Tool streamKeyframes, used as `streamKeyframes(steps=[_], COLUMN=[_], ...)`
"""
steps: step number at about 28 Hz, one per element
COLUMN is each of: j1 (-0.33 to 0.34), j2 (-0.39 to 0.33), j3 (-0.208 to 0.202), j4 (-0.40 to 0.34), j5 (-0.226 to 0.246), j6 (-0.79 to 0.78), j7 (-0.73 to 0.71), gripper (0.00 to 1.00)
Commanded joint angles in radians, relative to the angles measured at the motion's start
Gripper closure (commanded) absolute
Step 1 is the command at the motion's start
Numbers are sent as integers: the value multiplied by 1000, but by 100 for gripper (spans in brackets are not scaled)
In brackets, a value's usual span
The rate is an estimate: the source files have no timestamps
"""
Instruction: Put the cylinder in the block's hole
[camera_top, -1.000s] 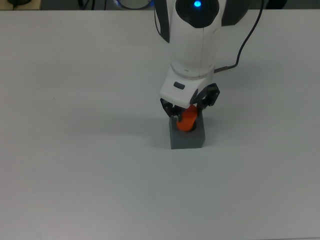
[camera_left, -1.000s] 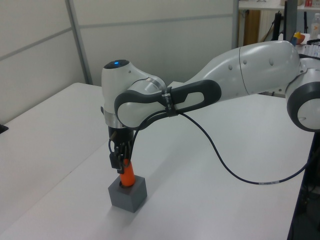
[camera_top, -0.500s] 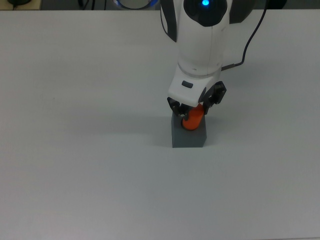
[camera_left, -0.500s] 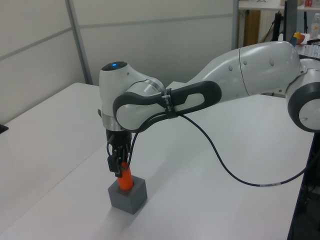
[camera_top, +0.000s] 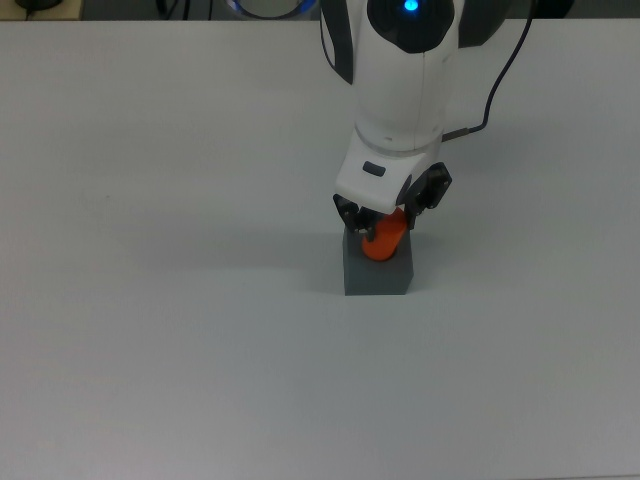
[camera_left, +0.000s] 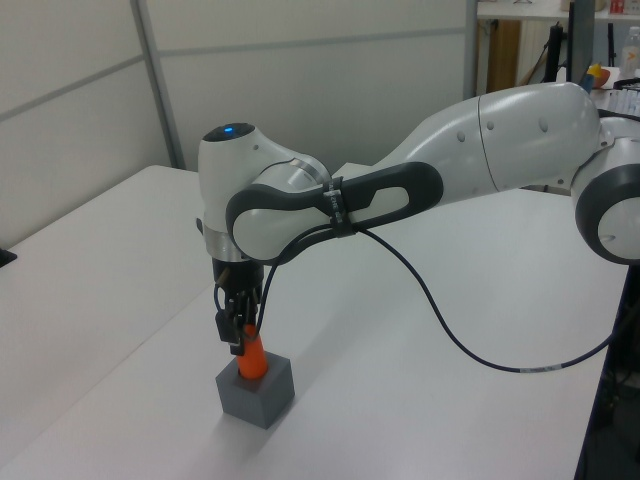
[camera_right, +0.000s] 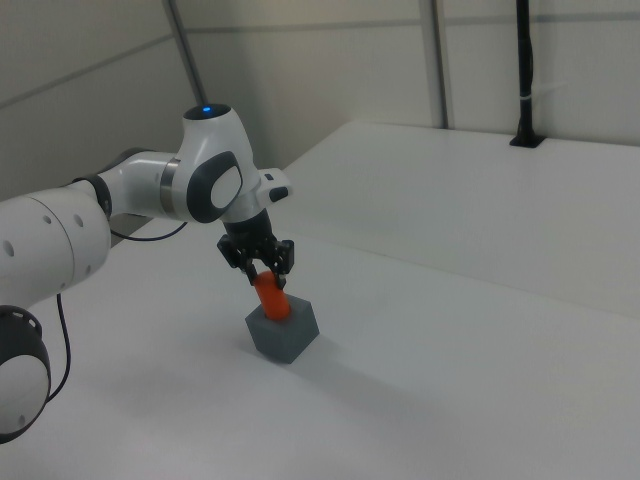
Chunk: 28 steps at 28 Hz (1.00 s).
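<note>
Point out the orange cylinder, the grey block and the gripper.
cylinder (camera_top: 383, 241), top view, on its orange side below the fingers.
block (camera_left: 262, 398), left view, on its front side face.
gripper (camera_right: 259, 262), right view, midway between the fingertips, which grip the cylinder's upper end.

A white table (camera_top: 150, 300) bears the grey block (camera_top: 377, 275).

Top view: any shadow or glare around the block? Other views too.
Top view: a faint soft shadow runs from the block toward the top view's left; no glare on the table. Left view: even light, the blue lamp on the arm glows. Right view: diffuse light, the cylinder reads clear orange under the hand.
</note>
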Motion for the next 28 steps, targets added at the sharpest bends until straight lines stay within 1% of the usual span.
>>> streamKeyframes(steps=[1,4,9,10,14,15,19,20,22,24,25,28], j1=[4,2,-7,-13,-18,-19,-21,-22,-26,-38,-53,-73], j2=[1,-2,-39,-57,-87,-103,-120,-123,-127,-128,-130,-131], j3=[-7,-11,-22,-40,-85,-106,-140,-154,-166,-169,-171,-174], j4=[2,5,5,2,2,2,2,1,1,1,1,1], j5=[-32,-31,-31,-31,-31,-31,-37,-47,-67,-83,-86,-86], j6=[15,12,-3,-12,-92,-126,-190,-225,-272,-305,-316,-316], j7=[3,3,1,1,-2,-2,-13,-29,-65,-104,-133,-146], gripper=[0,0,0,0,0,0,0,0,0,0,0,0])
